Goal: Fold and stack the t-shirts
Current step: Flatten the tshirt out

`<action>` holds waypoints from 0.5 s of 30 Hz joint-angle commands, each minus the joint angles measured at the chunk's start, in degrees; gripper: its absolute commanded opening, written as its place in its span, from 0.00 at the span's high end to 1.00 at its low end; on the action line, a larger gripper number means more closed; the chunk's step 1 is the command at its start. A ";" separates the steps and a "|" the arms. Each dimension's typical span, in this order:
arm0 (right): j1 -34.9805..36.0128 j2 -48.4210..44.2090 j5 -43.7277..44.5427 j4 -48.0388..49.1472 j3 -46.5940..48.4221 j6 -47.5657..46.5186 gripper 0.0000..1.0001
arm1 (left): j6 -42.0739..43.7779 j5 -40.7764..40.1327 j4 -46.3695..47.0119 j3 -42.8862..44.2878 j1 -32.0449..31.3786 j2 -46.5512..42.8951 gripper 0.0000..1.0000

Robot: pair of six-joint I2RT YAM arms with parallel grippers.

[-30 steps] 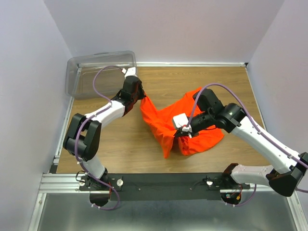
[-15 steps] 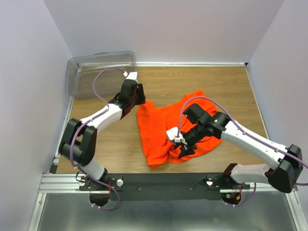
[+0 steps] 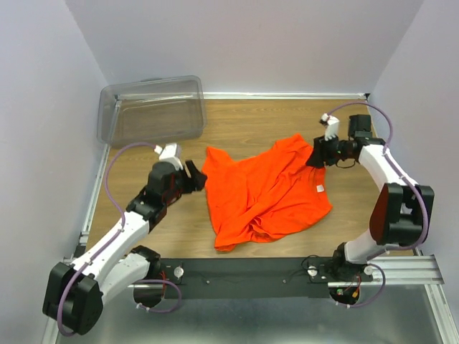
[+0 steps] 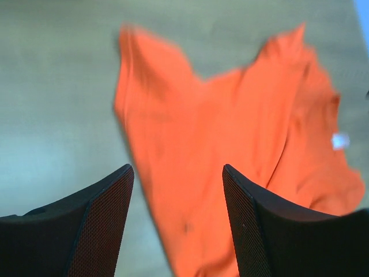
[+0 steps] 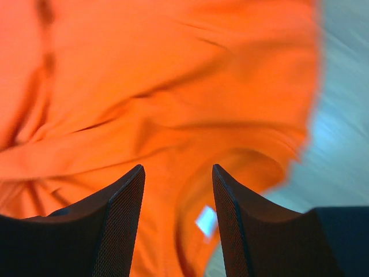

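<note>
One bright orange t-shirt [image 3: 265, 190] lies crumpled and partly spread on the wooden table, its small white neck tag [image 3: 320, 188] showing near the right side. My left gripper [image 3: 195, 175] stands open just left of the shirt's left edge, nothing between its fingers; its wrist view shows the t-shirt [image 4: 230, 150] ahead beyond the open left gripper [image 4: 177, 190]. My right gripper [image 3: 315, 155] is open at the shirt's upper right corner, empty. In the right wrist view the right gripper [image 5: 179, 190] hovers over the t-shirt [image 5: 161, 86] and the tag [image 5: 206, 220].
A clear plastic bin [image 3: 152, 109] stands at the back left of the table [image 3: 244, 118]. Walls close in the left, back and right sides. A black rail [image 3: 251, 272] with the arm bases runs along the near edge.
Both grippers opened and let go of the shirt. The left arm drew back toward the near left. The right arm swung to the back right. The shirt dropped and spread flatter.
</note>
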 commanded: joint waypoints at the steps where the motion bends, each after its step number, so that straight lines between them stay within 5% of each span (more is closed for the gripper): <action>1: -6.76 3.53 8.48 7.74 -0.58 12.67 0.42 | -9.47 8.60 -2.81 -7.54 -1.19 -4.95 0.28; 15: -8.09 21.13 11.91 9.33 6.36 16.98 0.55 | -11.94 7.02 0.36 -9.84 -2.43 1.46 0.26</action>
